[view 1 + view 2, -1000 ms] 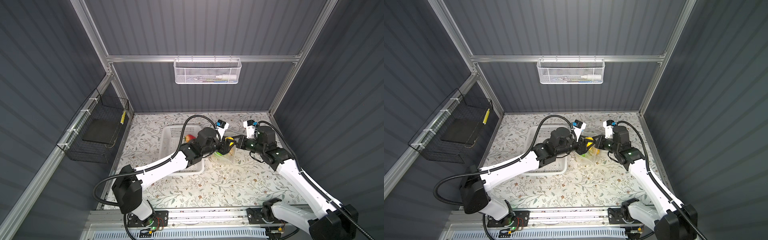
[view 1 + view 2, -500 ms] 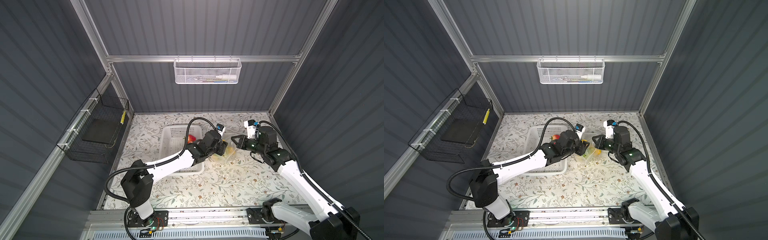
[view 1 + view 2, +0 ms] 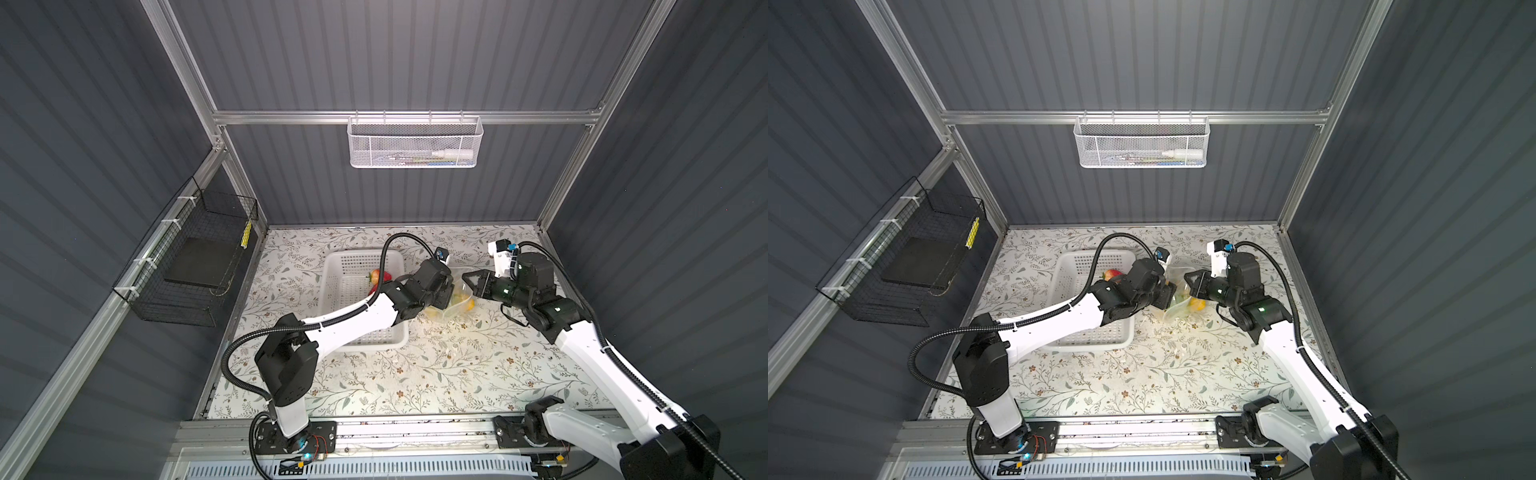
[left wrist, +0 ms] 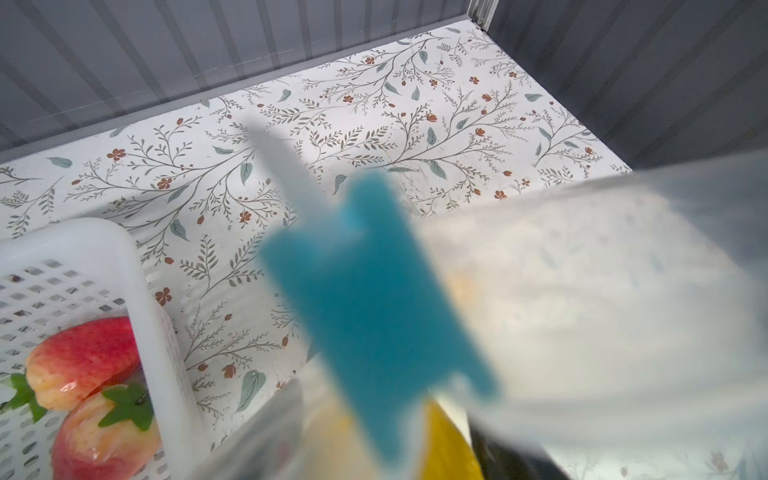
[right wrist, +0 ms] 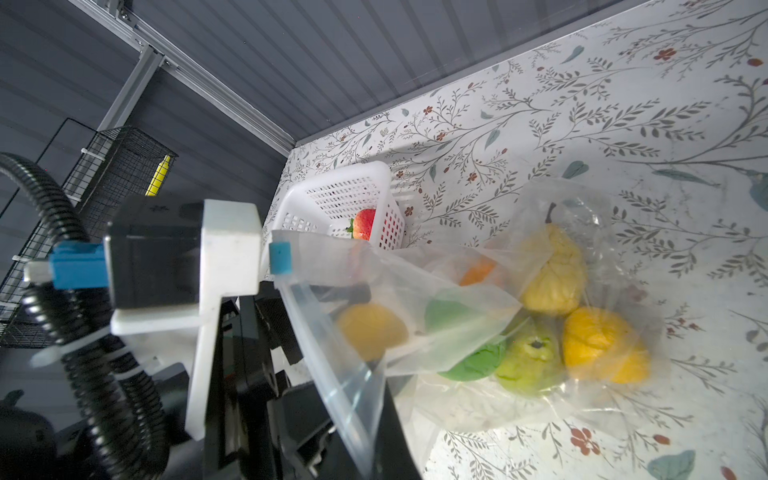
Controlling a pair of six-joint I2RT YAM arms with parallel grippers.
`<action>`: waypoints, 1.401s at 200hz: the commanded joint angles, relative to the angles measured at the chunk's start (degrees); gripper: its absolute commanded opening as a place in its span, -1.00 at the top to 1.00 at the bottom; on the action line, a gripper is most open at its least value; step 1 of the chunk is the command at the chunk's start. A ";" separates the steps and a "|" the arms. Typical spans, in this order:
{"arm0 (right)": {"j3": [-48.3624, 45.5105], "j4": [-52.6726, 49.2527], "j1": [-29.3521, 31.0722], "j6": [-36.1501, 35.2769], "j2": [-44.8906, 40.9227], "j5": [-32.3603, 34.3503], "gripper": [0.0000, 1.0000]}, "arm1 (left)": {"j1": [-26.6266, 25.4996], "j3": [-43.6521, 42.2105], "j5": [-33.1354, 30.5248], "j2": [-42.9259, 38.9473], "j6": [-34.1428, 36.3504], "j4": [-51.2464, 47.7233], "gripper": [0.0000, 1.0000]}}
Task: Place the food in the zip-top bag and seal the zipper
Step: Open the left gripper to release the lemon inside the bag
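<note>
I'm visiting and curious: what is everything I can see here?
zip-top bag: one, clear, on the floral table, mouth open.
zipper slider: one, blue, at the bag's mouth end.
food: about six pieces, yellow, green, orange, inside the bag.
white basket: one, beside the bag.
strawberries: two, red, in the white basket.
mesh basket: one, white, back wall.
wire basket: one, black, left wall.
left gripper: one, black, at the bag's mouth.
right gripper: one, black, shut on the bag's rim.

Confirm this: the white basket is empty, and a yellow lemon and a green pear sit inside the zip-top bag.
Wrong: the white basket is not empty; it holds two red strawberries, as the left wrist view shows. The yellow lemon and green pear do sit inside the zip-top bag.
</note>
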 commanded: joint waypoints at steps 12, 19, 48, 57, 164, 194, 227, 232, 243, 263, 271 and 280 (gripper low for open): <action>-0.46 0.74 0.36 0.06 -0.54 -0.61 1.00 | -0.14 1.19 0.43 -2.70 -1.06 -0.80 -0.53; -0.42 0.73 0.39 0.02 -0.50 -0.61 1.00 | -0.15 0.81 0.74 -3.58 -1.41 -0.28 -0.56; -0.44 0.82 0.43 0.14 -0.52 -0.57 1.00 | -0.14 -0.74 2.35 -8.17 -2.68 2.51 -0.64; -0.39 0.82 0.43 0.08 -0.56 -0.50 1.00 | -0.15 -3.35 2.57 -9.76 -2.98 3.43 -0.65; -0.39 1.37 0.52 0.61 -0.72 -1.09 1.00 | 0.87 -9.20 -5.47 -17.63 -2.22 -0.48 -0.71; -0.39 1.37 0.52 0.63 -0.54 -1.08 1.00 | 1.14 -9.11 -4.85 -15.08 -2.32 -2.72 -0.48; -0.31 0.61 0.53 0.18 -0.59 -0.22 1.00 | 1.31 -7.66 -0.04 -12.50 -2.77 -3.48 -0.01; -0.18 0.29 0.54 -0.12 -0.59 0.04 1.00 | 1.35 -7.39 0.92 -12.21 -2.74 -3.47 0.05; 0.19 -0.51 0.53 -0.56 -0.67 0.68 1.00 | 1.36 -6.52 3.11 -11.38 -2.37 -3.16 0.27; 1.12 -1.91 0.53 -1.49 -1.01 1.62 1.00 | 1.32 -4.02 6.38 -9.61 -1.45 -3.42 0.80; 1.74 -2.78 0.53 -2.13 -1.27 2.01 1.00 | 1.29 -2.82 7.13 -9.08 -1.11 -3.35 0.97; 2.69 -4.13 0.52 -3.21 -1.61 4.06 1.00 | 1.31 -1.81 7.86 -8.67 -0.75 -2.92 1.00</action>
